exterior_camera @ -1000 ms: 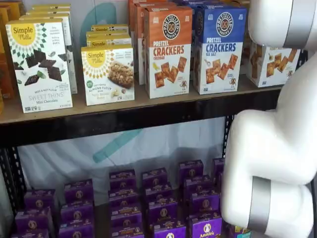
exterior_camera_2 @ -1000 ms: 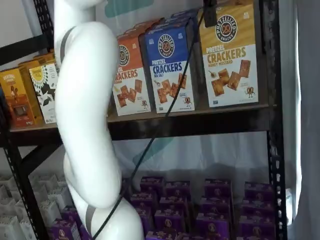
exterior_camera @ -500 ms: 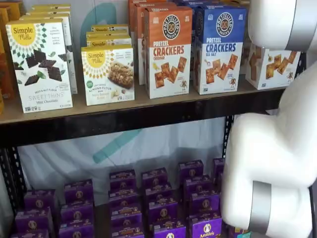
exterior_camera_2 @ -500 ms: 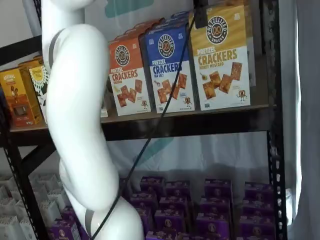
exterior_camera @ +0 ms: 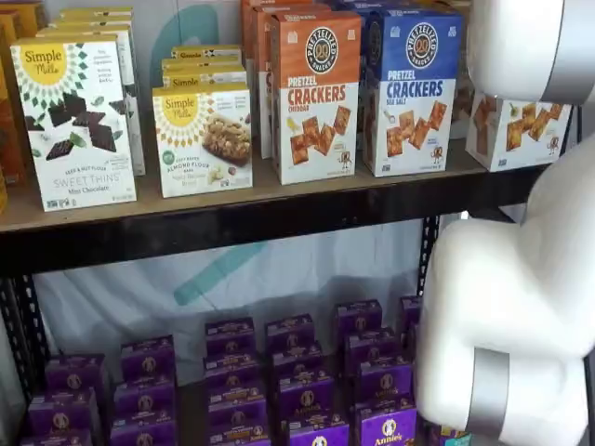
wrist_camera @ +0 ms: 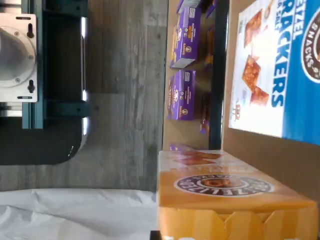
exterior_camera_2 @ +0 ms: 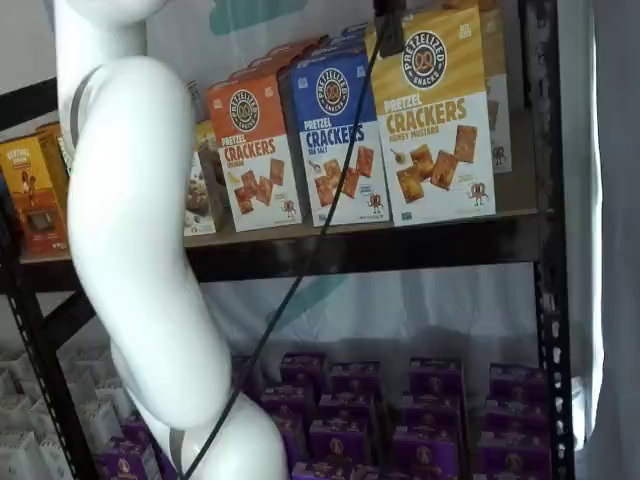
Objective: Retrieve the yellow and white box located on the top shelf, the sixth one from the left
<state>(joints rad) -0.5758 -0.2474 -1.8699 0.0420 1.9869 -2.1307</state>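
Wrist view: the yellow and white box [wrist_camera: 235, 192] sits right under the camera, gold top flap and round logo showing, next to the blue cracker carton [wrist_camera: 280, 70]. The tool's fingers are not visible here.

Shelf view: box [exterior_camera: 516, 130] at the right end of the top shelf [exterior_camera: 232, 223], mostly hidden by the arm [exterior_camera: 511, 316]. Grip can't be checked from this angle.

Shelf view: tool [exterior_camera_2: 390, 25] clenched on the box [exterior_camera_2: 435, 120] at its top edge; box leans forward at the shelf [exterior_camera_2: 400, 245] front. Risks: a narrow top-edge pinch may slip or crush the flap; the cable [exterior_camera_2: 320, 220] crossing the blue carton [exterior_camera_2: 335, 135] may snag it.
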